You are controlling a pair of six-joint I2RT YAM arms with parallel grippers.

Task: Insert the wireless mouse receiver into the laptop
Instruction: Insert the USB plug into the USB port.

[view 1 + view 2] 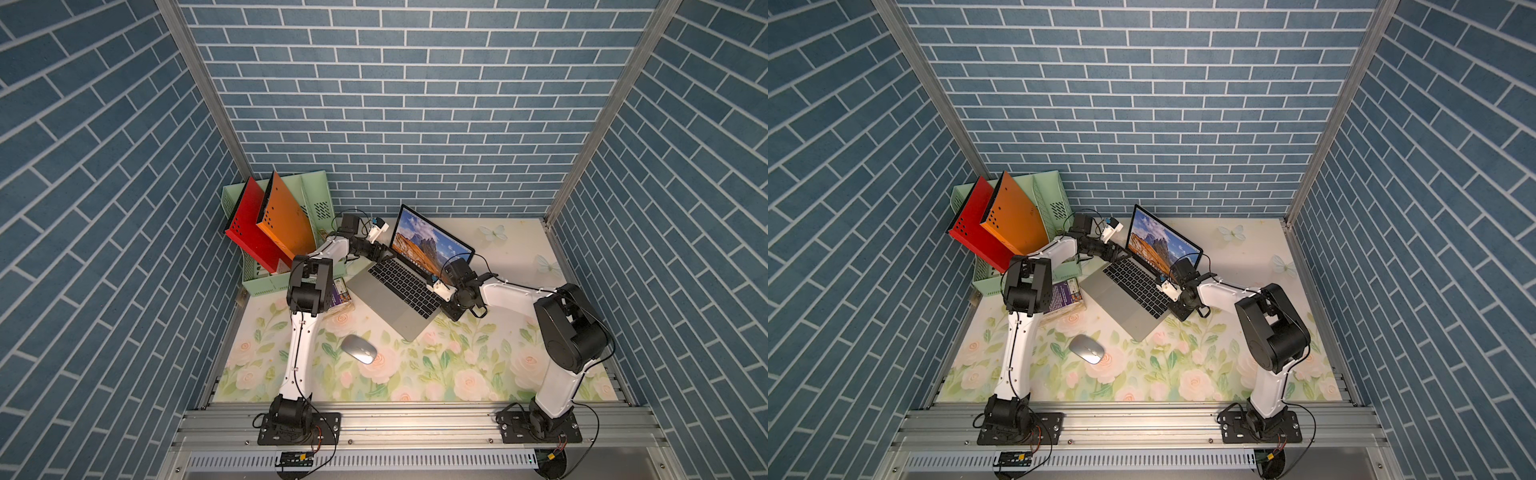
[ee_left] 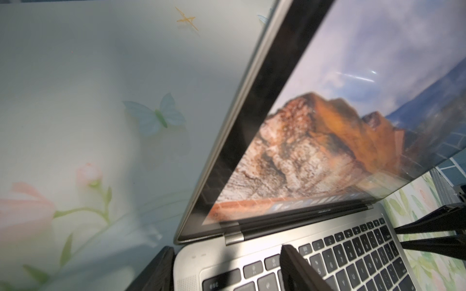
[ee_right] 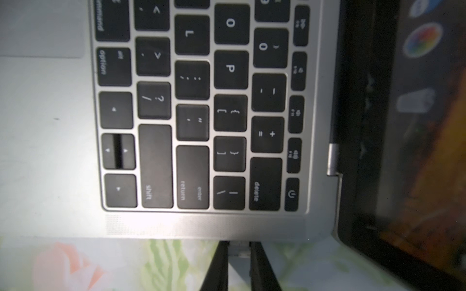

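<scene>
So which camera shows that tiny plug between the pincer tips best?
The right wrist view: the receiver sits close up between the tips of the right pincer, against the side edge of the laptop. In both top views it cannot be made out; the left wrist view shows none of it.

One laptop [image 1: 386, 301], one mouse [image 1: 359, 349], two folders [image 1: 257, 232], one green rack [image 1: 272, 286], two arms [image 1: 301, 353].

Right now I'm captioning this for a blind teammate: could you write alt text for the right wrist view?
The right hand, shut on a small silver-grey receiver, holds it against the side edge of the open laptop, beside the delete and backslash keys. Black keys fill most of the picture, with the floral table cover under the hand.
</scene>
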